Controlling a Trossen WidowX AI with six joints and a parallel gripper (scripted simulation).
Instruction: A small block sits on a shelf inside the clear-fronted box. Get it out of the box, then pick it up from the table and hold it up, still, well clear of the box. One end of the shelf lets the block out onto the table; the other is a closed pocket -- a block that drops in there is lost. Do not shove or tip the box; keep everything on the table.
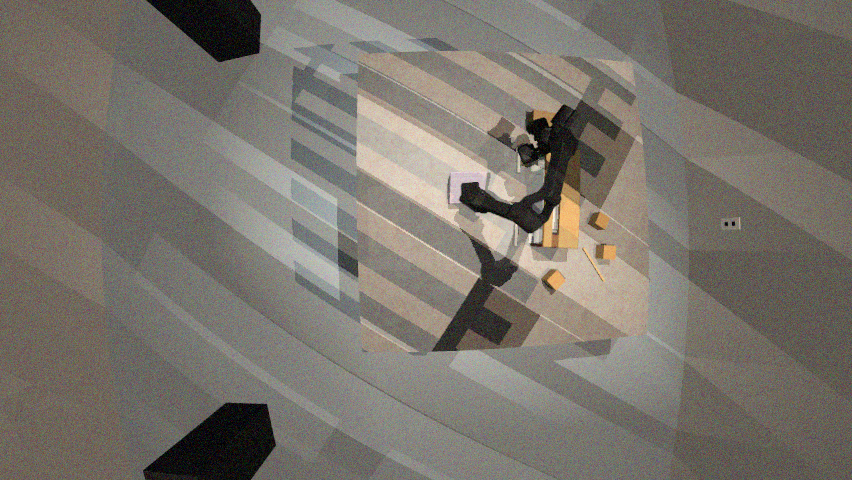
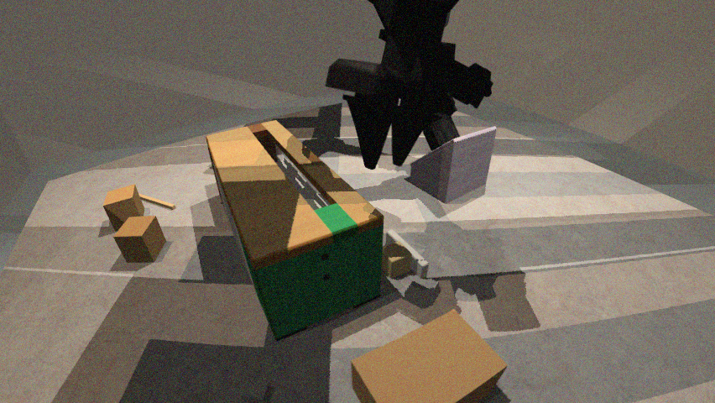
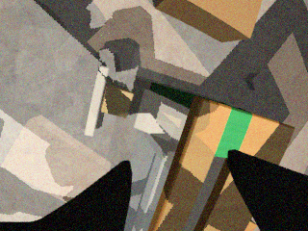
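Observation:
The long wooden box [image 1: 569, 220] [image 2: 320, 290] [image 3: 212, 126] stands upright, with a green end and a slot along its top. A small tan block [image 2: 399, 264] [image 3: 117, 102] lies on the table outside the box, in front of its clear side near the green end. A short white rail [image 2: 407, 248] [image 3: 95, 103] stands just beyond the block. My gripper [image 2: 383, 165] [image 3: 179, 162] is open and empty, pointing down, raised above the table and set back from the block along the box's front. In the wrist view its right finger overlaps the box top. The block is not distinguishable in the top view.
A large wooden block [image 1: 541, 114] [image 2: 430, 355] [image 3: 218, 16] lies past the green end. Wooden cubes [image 1: 605, 251] [image 2: 141, 239] and a thin stick [image 1: 593, 264] [image 2: 157, 201] lie around the box's back and far end. A lavender wedge [image 1: 456, 177] [image 2: 467, 164] stands by my arm's base.

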